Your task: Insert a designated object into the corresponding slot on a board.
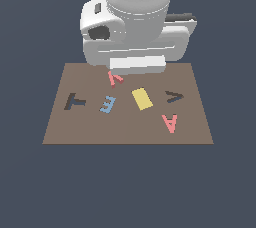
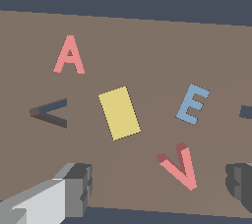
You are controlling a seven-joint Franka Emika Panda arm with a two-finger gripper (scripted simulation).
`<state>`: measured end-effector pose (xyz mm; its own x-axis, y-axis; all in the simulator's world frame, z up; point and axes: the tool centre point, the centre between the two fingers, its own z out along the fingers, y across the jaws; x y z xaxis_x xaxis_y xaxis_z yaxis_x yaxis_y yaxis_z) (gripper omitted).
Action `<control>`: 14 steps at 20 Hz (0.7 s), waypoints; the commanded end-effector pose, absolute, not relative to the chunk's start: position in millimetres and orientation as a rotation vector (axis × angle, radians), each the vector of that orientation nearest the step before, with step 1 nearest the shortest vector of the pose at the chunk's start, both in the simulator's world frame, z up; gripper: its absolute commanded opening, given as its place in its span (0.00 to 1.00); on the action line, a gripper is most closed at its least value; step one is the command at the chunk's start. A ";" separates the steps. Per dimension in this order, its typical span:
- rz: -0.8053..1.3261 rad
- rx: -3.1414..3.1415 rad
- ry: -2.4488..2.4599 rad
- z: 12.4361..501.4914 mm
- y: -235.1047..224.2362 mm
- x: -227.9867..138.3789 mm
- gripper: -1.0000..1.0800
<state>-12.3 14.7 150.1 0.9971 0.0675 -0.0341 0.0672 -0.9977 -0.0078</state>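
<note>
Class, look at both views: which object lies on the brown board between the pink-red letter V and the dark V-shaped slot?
The flat yellow rectangle sits roughly between the pink-red letter V and the dark V-shaped slot on the brown board, clearest in the wrist view.

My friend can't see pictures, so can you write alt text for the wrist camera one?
Two open gripper fingers frame a pink-red letter V lying flat on a brown board, not yet grasped. Farther along the board lie a blue letter E, a yellow rectangle, a pink-red letter A and a dark V-shaped slot.
</note>
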 end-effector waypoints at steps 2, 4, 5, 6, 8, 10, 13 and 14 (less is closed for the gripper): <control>0.054 -3.133 -0.107 150.0 14.7 -12.4 0.96; 0.053 -3.133 -0.114 149.1 14.2 -13.1 0.96; 0.053 -3.132 -0.121 148.3 13.9 -13.7 0.96; 0.052 -3.132 -0.130 147.3 13.4 -14.6 0.96; 0.051 -3.131 -0.153 144.7 12.1 -16.7 0.96; 0.049 -3.130 -0.184 141.1 10.4 -19.6 0.96; 0.045 -3.126 -0.244 134.2 6.9 -25.1 0.96; 0.044 -3.124 -0.268 131.4 5.4 -27.2 0.96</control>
